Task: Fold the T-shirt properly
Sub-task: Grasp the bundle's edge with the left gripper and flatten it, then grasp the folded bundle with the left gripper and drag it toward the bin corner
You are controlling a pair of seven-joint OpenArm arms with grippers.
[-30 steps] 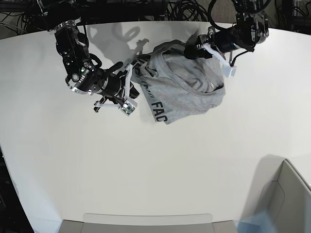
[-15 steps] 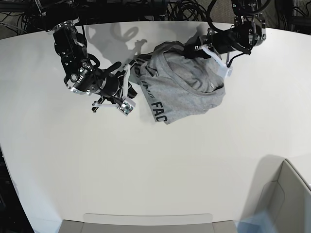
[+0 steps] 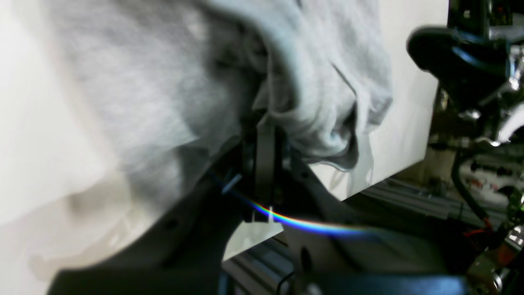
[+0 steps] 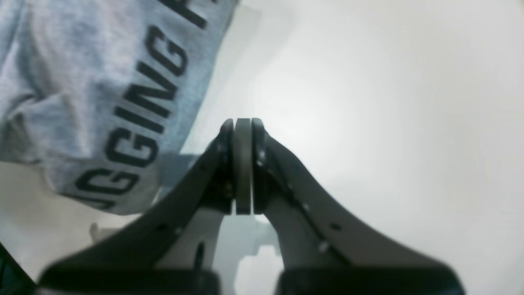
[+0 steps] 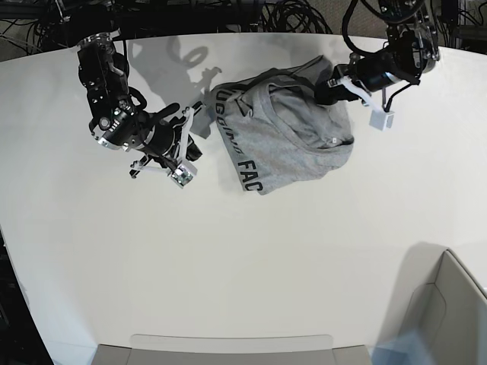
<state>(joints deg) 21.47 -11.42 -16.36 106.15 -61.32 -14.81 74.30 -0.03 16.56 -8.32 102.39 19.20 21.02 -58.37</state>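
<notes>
The heather-grey T-shirt [image 5: 285,133] lies bunched at the back middle of the white table [image 5: 228,251], with black lettering along its left edge. My left gripper [image 5: 321,89] is shut on a fold of grey cloth at the shirt's upper right. The left wrist view shows the T-shirt [image 3: 172,82] pinched in the left gripper [image 3: 266,125] and draping around it. My right gripper [image 5: 196,125] hovers just left of the shirt, shut and empty. In the right wrist view the right gripper [image 4: 242,123] has its pads pressed together over bare table, with the lettered T-shirt [image 4: 94,82] to its left.
A cardboard box [image 5: 449,312] stands at the front right corner. A grey tray [image 5: 228,346] sits at the front edge. Cables [image 5: 281,15] lie behind the table's back edge. The table's edge [image 3: 368,188] is close to the left gripper.
My left gripper has closed on the shirt's upper right cloth and drawn it a little right and toward the front. The right arm has pulled back leftward, away from the shirt, still shut.
</notes>
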